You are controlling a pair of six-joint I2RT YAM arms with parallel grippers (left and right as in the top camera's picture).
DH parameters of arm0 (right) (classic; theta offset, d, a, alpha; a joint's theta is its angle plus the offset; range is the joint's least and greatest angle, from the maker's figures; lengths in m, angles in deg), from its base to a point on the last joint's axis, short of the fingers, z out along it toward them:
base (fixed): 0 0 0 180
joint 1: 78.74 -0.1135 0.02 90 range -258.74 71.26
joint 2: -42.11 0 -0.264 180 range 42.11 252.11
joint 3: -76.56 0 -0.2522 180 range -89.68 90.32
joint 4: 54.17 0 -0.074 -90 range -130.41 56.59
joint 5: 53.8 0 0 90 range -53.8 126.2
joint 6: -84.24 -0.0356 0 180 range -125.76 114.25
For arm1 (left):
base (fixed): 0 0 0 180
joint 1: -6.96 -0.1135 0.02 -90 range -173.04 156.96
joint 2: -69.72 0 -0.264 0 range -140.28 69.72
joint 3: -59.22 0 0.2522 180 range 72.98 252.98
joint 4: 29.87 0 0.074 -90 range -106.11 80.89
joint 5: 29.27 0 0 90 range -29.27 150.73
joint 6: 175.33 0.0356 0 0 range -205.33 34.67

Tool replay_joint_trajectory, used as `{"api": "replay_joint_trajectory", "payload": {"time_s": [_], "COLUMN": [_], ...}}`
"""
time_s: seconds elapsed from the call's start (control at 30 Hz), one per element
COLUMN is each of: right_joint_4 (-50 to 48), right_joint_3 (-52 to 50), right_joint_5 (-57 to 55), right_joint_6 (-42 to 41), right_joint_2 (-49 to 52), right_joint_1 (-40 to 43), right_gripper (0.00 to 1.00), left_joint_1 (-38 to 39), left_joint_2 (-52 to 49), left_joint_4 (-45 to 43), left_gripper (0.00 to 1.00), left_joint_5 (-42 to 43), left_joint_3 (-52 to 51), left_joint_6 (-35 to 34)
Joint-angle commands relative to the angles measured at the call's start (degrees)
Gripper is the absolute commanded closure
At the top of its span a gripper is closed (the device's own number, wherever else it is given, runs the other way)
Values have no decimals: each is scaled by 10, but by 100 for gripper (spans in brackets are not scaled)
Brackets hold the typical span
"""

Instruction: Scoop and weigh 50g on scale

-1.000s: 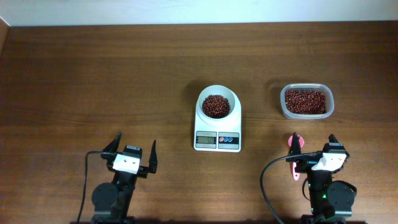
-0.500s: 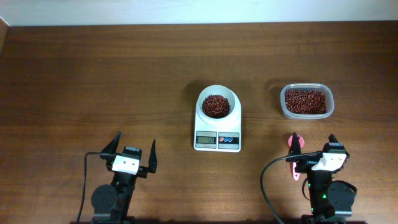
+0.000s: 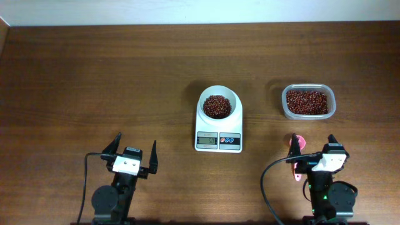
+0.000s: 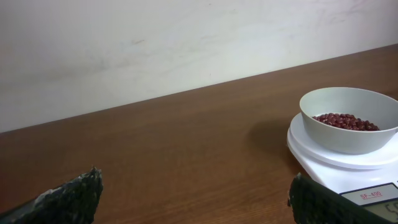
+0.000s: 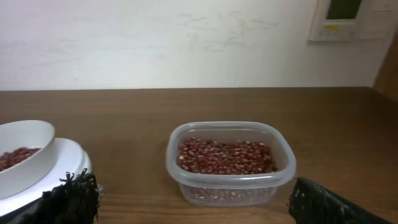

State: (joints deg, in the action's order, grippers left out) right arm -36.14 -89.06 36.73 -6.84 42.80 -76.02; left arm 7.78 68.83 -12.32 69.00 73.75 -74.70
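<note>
Left claw (image 3: 135, 145) is hanging released near the front edge of the worktop (image 3: 94, 75), jaws spread wide, gripping nothing. At centre, the scale (image 3: 219, 130) is carrying its white bowl (image 3: 217, 89), with the beans (image 3: 217, 105) heaped inside. To its right, a clear tub (image 3: 307, 117) is holding more of the same beans. Right claw (image 3: 314, 142) is likewise standing released. A pink scoop (image 3: 297, 169) is lying flat by its left finger; contact not resolvable. Only the overhead view is showing the scoop and the whole display face. Both wrist views are giving the bowl's side profile. Only the right wrist view is catching a wall panel (image 5: 345, 18). Worktop is showing dark wood grain; the wall is looking off-white and scuffed.
</note>
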Motion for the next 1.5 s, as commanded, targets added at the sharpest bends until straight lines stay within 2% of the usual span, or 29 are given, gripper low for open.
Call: {"api": "replay_joint_trajectory", "payload": {"time_s": [0.0,1.47], "right_joint_4": [2,2], "right_joint_3": [-3,-3], "right_joint_5": [3,3], "right_joint_6": [1,1], "right_joint_2": [-5,-5], "right_joint_1": [44,44], "right_gripper": [1,1], "left_joint_1": [-2,-2], "left_joint_2": [6,6], "left_joint_4": [3,2], "left_gripper": [1,1], "left_joint_5": [-6,-6], "left_joint_3": [-3,-3], "left_joint_6": [-7,-7]}}
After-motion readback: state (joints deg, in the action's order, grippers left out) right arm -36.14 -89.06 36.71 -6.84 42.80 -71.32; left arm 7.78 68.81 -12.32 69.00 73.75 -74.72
